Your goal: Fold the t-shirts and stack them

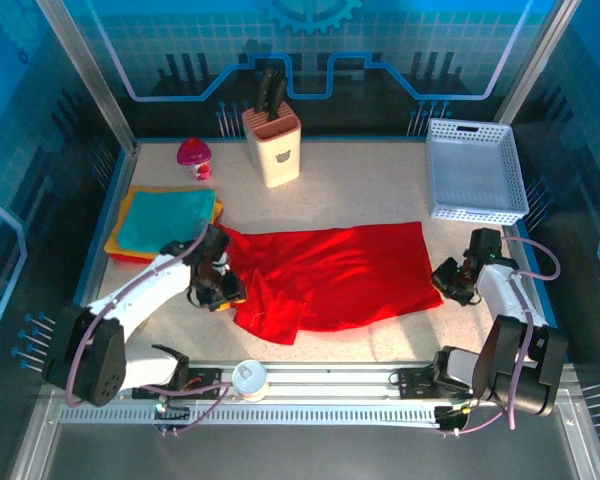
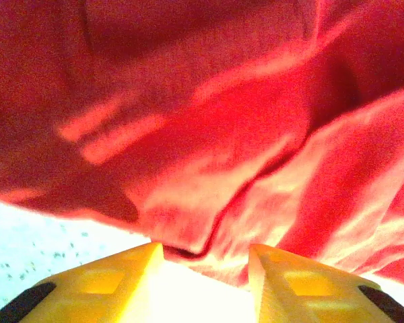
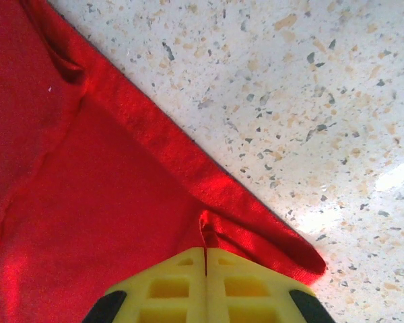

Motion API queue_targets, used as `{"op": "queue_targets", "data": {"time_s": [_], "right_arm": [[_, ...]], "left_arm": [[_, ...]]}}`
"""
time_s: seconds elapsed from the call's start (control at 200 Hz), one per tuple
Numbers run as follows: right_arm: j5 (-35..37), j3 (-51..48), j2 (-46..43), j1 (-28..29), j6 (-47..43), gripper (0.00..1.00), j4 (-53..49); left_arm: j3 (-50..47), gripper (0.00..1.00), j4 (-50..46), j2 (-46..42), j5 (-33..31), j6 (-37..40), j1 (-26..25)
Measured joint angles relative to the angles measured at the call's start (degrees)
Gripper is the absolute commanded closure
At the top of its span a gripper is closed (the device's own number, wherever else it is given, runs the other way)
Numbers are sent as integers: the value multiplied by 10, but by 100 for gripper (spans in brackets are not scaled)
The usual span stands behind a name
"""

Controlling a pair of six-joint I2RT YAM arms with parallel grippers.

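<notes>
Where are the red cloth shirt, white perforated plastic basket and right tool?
red cloth shirt [image 1: 350,270], top view, middle.
white perforated plastic basket [image 1: 480,213], top view, near rim.
right tool [image 3: 207,259], right wrist view, between fingertips.

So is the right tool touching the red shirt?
Touching. The right wrist view shows the right tool shut on a fold of the red shirt near its corner.

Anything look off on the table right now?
Only the red t-shirt: its left end, by the left gripper, is bunched, with a flap jutting toward the near edge. The right end lies flat.
</notes>
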Motion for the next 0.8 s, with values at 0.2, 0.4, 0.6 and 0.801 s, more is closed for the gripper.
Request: {"op": "queue_targets", "data": {"time_s": [0.2, 0.4, 0.6, 0.801], "right_arm": [[-11, 0, 0, -2, -5, 100, 0], [-13, 0, 0, -2, -11, 100, -1], [-15, 0, 0, -2, -12, 100, -3], [-17, 0, 0, -2, -13, 100, -3]], "left_arm": [[-24, 62, 18, 9, -5, -47, -40], [-37, 62, 24, 35, -19, -67, -66], [-62, 59, 30, 35, -46, -72, -77], [-67, 58, 37, 33, -61, -71, -77]]}}
